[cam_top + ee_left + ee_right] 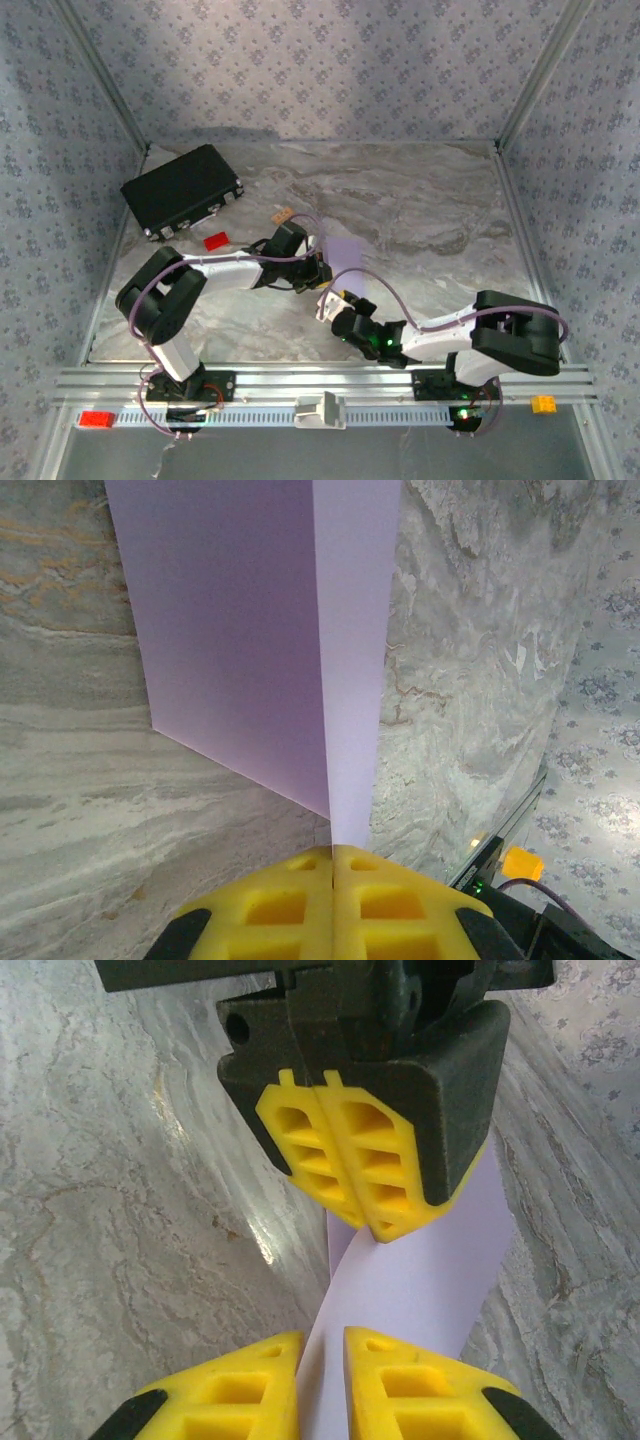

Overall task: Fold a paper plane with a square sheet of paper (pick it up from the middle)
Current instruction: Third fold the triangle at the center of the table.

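- Standing by the table (pixel 430 220), I see the sheet (pixel 250 630) near its centre, bent along one straight line and nowhere near a plane yet.
- The left gripper (pixel 333 855) has its yellow pads pressed flat together on the sheet's edge, at the sheet's eight o'clock in the top view. The paper rises from that pinch, and I cannot tell whether its far edge rests on the marble.
- The right gripper (pixel 323 1345) sits at the sheet's six o'clock, nose to nose with the left. Its fingers stand a slit apart with the paper running between them, and I see no bite on it.
- The case (pixel 182 190) lies well apart at ten o'clock, with the red block (pixel 215 240) and tan block (pixel 283 215) between it and the sheet, none of them in the way.
- The step in hand looks like an early one: getting a second hold on the raised sheet for the first fold.
- Next, I'd say, the right pads must meet squarely on the paper just beside the left's without crumpling it. Then both holds have to travel together so the edges line up before any crease is pressed.
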Robot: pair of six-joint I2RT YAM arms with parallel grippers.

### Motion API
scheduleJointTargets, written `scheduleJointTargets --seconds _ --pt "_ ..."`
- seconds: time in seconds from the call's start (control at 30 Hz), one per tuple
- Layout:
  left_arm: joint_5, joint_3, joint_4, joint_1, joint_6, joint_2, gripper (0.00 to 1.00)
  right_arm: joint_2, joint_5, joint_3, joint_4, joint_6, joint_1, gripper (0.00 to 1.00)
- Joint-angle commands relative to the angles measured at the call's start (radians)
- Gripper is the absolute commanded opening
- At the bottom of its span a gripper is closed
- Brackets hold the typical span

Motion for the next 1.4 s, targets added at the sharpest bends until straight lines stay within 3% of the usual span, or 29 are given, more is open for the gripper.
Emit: scheduleJointTargets --seconds 0.0,0.33,0.5,0.57,0.8,1.37 --pt "-0.003 0.003 0.001 0.009 0.004 -0.019 0.0 -0.019 0.026 -0.012 -0.011 0.019 0.007 0.17" --pt "-0.007 0.004 -0.009 0.011 0.008 -0.023 0.0 -0.021 0.011 -0.006 -0.028 0.028 0.0 0.07" --pt "-0.02 0.006 -0.03 0.013 0.016 -0.031 0.09 -0.029 -0.029 0.007 -0.06 0.056 -0.012 0.04" --pt "-0.037 0.008 -0.052 0.016 0.026 -0.041 0.17 -0.038 -0.063 0.012 -0.076 0.075 -0.023 0.03" --pt "-0.14 0.023 -0.181 0.034 0.085 -0.113 0.44 -0.106 -0.289 0.011 -0.152 0.165 -0.101 0.03" --pt "-0.19 0.057 -0.255 0.054 0.149 -0.168 0.46 -0.196 -0.851 0.027 -0.182 0.378 -0.359 0.04"
